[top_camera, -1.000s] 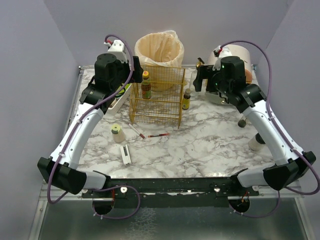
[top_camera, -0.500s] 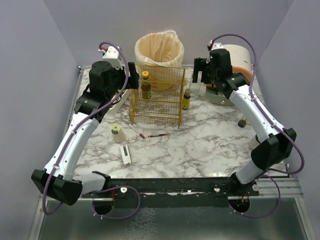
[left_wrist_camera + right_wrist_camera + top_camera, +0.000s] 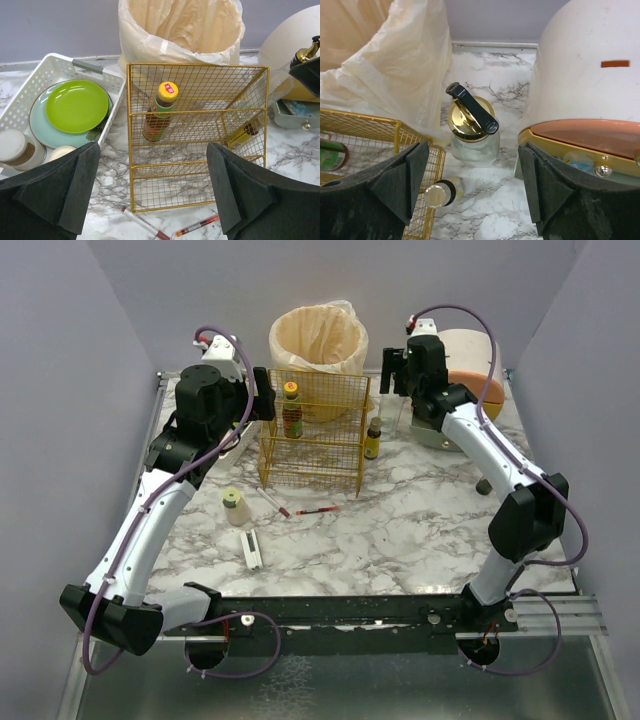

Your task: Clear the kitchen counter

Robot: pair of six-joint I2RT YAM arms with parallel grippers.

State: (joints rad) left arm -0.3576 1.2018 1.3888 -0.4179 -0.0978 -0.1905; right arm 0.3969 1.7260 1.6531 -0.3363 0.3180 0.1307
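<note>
Kitchen counter tabletop lies between plain walls, cluttered. We judge the right fingers, apart and empty, crowded by bin liner, white domed container and gold wire rack, could snag one and topple the gold-lidded glass jar below them. Left fingers hang apart, empty. Marble-pattern surface looks slick; the walls close three sides.

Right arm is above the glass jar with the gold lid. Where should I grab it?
Probably best to grip the jar around its round gold lid, descending from above with one finger on each side, clear of the black lever lying diagonally across the top. The jar stands upright, so the lid's sides are exposed.
</note>
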